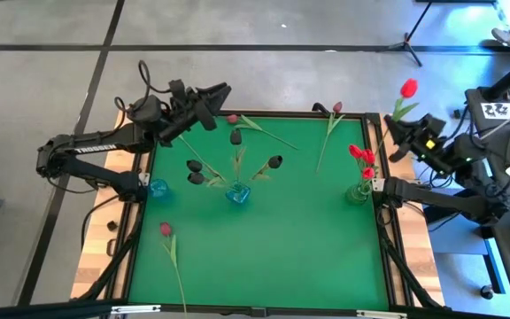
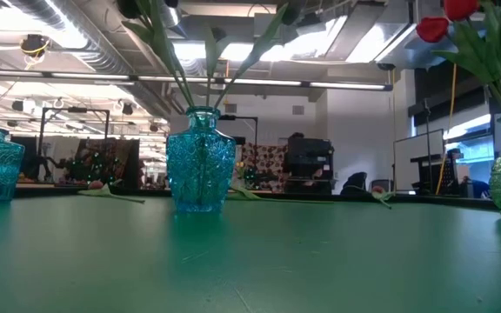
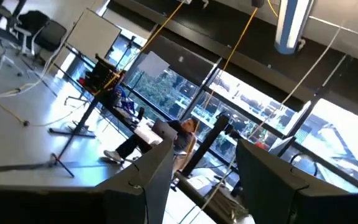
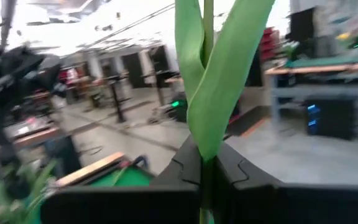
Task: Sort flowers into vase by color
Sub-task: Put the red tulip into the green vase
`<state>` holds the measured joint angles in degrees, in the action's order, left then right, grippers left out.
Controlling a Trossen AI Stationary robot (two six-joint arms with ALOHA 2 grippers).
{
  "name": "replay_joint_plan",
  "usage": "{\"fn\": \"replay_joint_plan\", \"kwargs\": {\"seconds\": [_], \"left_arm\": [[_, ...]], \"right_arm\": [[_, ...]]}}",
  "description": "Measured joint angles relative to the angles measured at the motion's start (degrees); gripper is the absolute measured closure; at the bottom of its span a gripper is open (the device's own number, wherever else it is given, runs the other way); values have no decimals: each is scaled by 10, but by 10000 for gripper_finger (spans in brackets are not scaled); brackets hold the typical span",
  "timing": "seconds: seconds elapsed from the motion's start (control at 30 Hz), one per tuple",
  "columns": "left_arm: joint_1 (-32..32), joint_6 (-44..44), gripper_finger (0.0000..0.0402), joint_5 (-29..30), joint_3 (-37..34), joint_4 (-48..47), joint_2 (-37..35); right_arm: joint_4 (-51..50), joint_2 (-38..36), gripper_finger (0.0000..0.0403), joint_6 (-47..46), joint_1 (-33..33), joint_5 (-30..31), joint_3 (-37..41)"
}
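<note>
Red tulip [image 1: 408, 88] clamped by its stem in right gripper [image 1: 400, 131] jaws; left gripper [image 1: 222, 91] jaws apart, empty

Ceiling strip lights [image 2: 233, 83] illuminate the room evenly. The green table [image 1: 264, 230] shows only soft, faint shadows. The windows [image 3: 260, 106] appear overexposed with glare. The leaf [image 4: 219, 74] is sharp, and the room behind it is smeared.

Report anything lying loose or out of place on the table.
Four tulips lie flat on the green mat, not in vases: a maroon one and another by the far edge, one near the far left, a red-pink one near the front left corner. The right gripper holds a red tulip beyond the table's edge.
</note>
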<state>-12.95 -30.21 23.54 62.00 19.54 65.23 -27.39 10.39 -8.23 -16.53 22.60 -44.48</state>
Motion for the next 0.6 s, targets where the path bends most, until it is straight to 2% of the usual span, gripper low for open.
{"fn": "replay_joint_plan", "kwargs": {"seconds": [0.17,0.37,0.6], "left_arm": [[0,-12,230,24,0,-7,0],[0,-12,230,46,0,-11,0],[-1,-12,230,94,0,-11,0]], "right_arm": [[-3,-54,398,-27,0,-53,46],[-30,-93,396,-31,0,-96,58],[-62,-101,398,-38,0,-108,60]]}}
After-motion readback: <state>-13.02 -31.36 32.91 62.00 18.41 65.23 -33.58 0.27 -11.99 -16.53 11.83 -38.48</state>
